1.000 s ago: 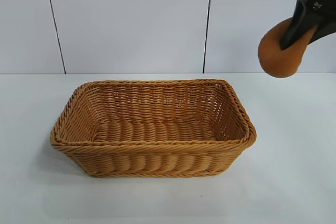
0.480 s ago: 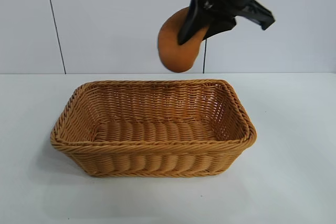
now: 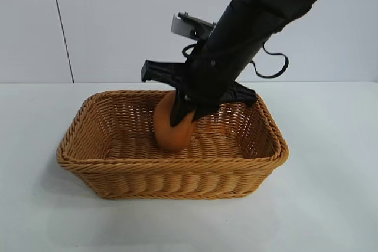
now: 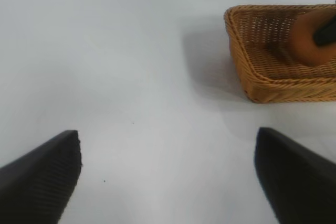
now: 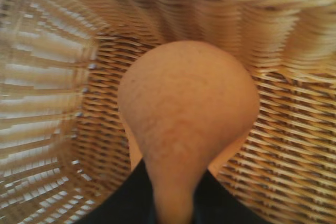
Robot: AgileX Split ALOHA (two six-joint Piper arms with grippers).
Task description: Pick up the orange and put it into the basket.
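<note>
The dull orange (image 3: pixel 171 131) hangs inside the honey-tan wicker basket (image 3: pixel 177 166), low over its woven floor. My right gripper (image 3: pixel 184 110) reaches down from the upper right and is shut on the orange, pinching its narrow top. In the right wrist view the orange (image 5: pixel 186 108) fills the middle, its neck squeezed between my black fingers (image 5: pixel 126 198), with the basket's walls (image 5: pixel 47 93) all round. In the left wrist view, the basket (image 4: pixel 273 82) and the orange (image 4: pixel 310 40) show far off. My left gripper (image 4: pixel 168 182) stands open over bare table to the basket's side.
The white table (image 3: pixel 331 205) stretches round the basket on all sides. A white panelled wall (image 3: pixel 118 22) stands behind. A black cable (image 3: pixel 274 66) loops off the right arm above the basket's far rim.
My right gripper has carried the orange from high at the right, leftwards over the basket, then down into it. The left gripper has not moved.
</note>
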